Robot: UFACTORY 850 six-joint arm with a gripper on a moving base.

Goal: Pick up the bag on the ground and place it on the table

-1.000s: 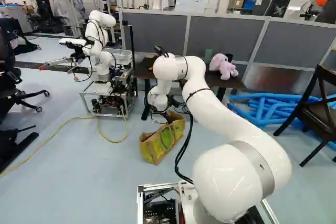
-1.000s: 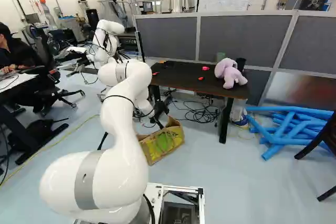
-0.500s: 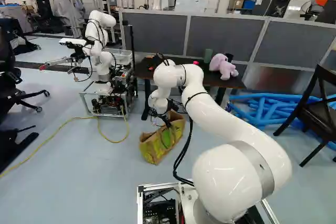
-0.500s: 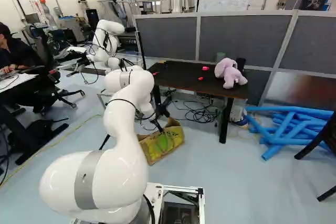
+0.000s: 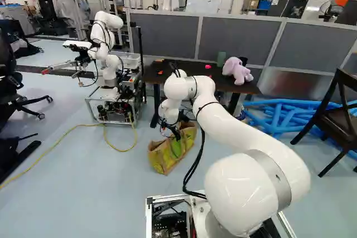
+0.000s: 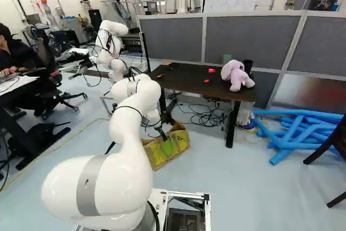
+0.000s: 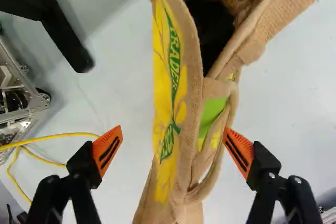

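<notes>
Wrist view: the gripper (image 5: 177, 134) is released, its fingers (image 7: 107, 151) spread to either side of the bag (image 7: 181, 72). The bag rests on the floor (image 5: 111, 199).

Green lettering (image 7: 175, 59) on bag (image 7: 164, 174); whiteboard (image 6: 232, 1) writing perhaps, faint.
</notes>
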